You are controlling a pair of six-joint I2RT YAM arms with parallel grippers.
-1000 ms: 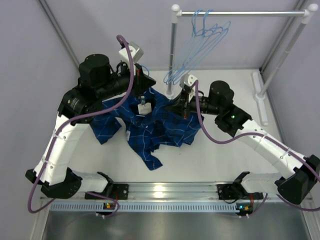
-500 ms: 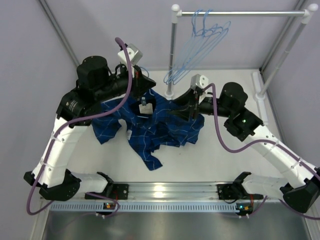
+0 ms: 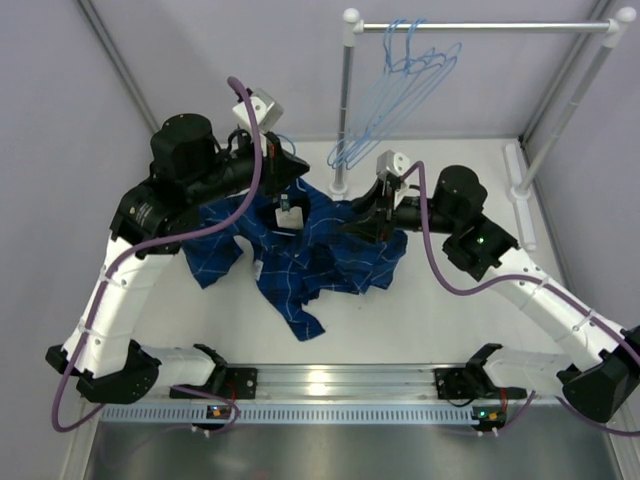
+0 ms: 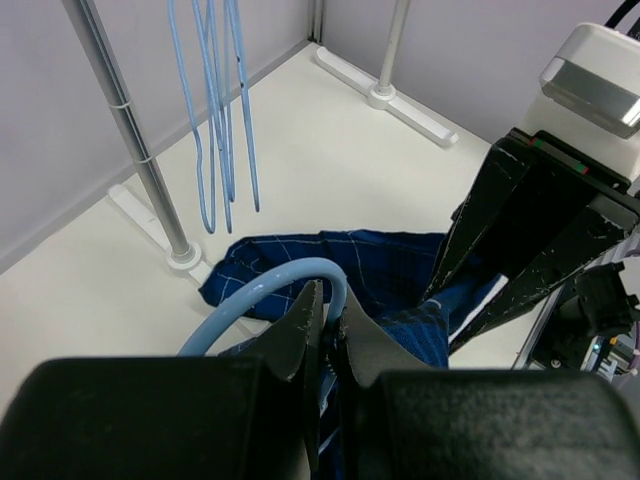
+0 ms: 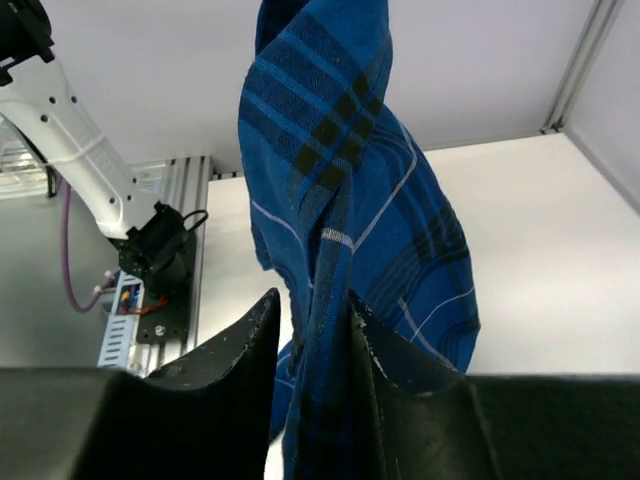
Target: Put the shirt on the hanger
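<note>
The dark blue plaid shirt (image 3: 300, 262) lies crumpled mid-table, its collar end lifted between the two arms. My left gripper (image 3: 296, 172) hovers over the collar and is shut on the hook of the pale-blue wire hanger (image 4: 262, 291). In the left wrist view the hook curves out of that gripper (image 4: 333, 301) above the shirt (image 4: 375, 258). My right gripper (image 3: 354, 222) is at the shirt's right shoulder. In the right wrist view a folded seam of the shirt (image 5: 335, 150) rises taut from between its jaws (image 5: 312, 300), pressed to the right finger.
A clothes rack stands at the back right, with its post (image 3: 346, 100), rail (image 3: 480, 27) and floor foot (image 3: 522, 190). Several more pale-blue hangers (image 3: 405, 70) hang there, close behind both grippers. The rack post (image 4: 130, 130) shows right of the left gripper.
The right arm pulled back to the right, then edged left again, its jaws opening and closing in on a thicker fold of shirt. The left arm and hanger barely moved.
</note>
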